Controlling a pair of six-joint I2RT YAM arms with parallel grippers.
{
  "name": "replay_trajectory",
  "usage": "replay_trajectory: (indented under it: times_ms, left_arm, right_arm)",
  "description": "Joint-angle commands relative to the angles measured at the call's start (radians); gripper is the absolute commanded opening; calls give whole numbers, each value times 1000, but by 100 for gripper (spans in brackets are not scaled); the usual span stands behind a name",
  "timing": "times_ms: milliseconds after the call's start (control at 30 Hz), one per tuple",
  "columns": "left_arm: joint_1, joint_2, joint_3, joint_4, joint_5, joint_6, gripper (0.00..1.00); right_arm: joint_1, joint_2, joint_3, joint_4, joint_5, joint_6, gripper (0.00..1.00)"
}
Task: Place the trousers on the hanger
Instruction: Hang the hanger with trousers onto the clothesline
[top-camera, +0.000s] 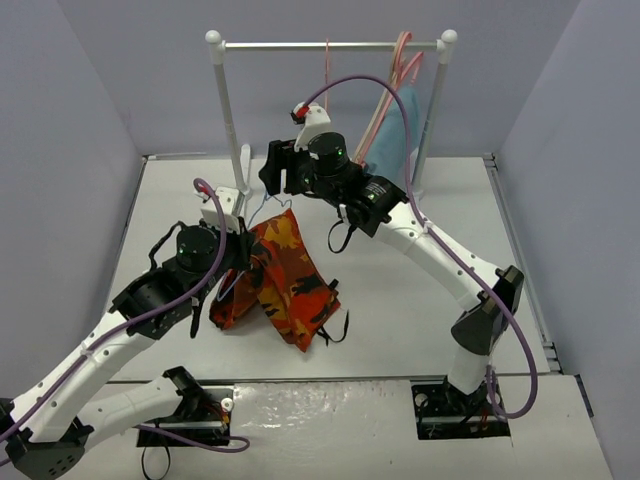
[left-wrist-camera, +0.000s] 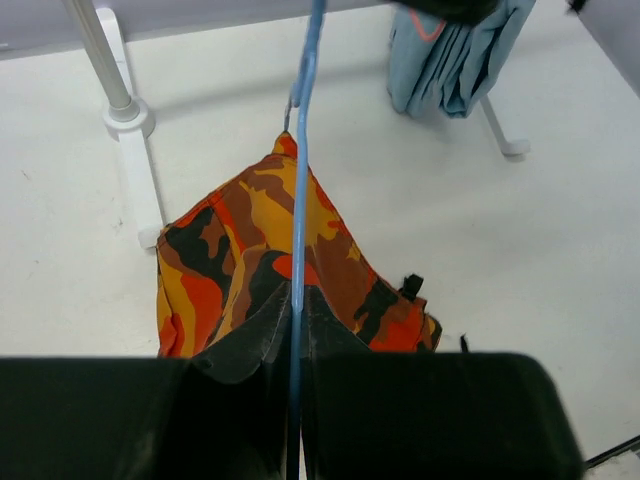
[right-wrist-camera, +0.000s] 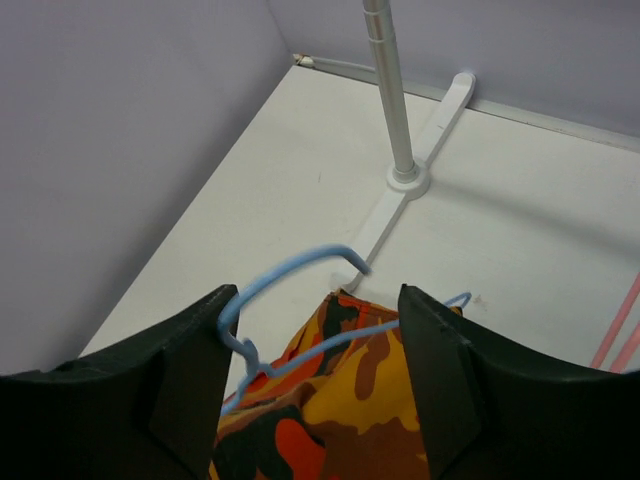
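Left tool (left-wrist-camera: 295, 335), seemingly forward-tilted, on hanger (left-wrist-camera: 300, 150)

arms (top-camera: 432, 246): white links, black joints | cables (top-camera: 352, 79): purple | jaws: black, wedge-shaped | LEDs (top-camera: 341, 152): green

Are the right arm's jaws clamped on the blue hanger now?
No, the right wrist view shows the jaws standing wide apart, with the hook of the hanger between them, above the trousers.
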Motion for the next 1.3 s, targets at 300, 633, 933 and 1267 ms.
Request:
replay_trajectory:
  times_ms: [300, 633, 933, 1267]
  left_arm:
    - [10, -191, -224, 359, -32, 73, 0]
    - [13, -173, -276, 512, -18, 14, 0]
    - [14, -157, -282, 553, -22, 1, 0]
    - [15, -166, -291, 564, -37, -10, 0]
  right_arm:
    - [-152, -286, -284, 86, -255, -86, 50]
    - [-28, -290, -566, 295, -492, -136, 46]
    - [78, -206, -615, 384, -404, -211, 47]
    - [125, -125, -584, 389, -353, -252, 46]
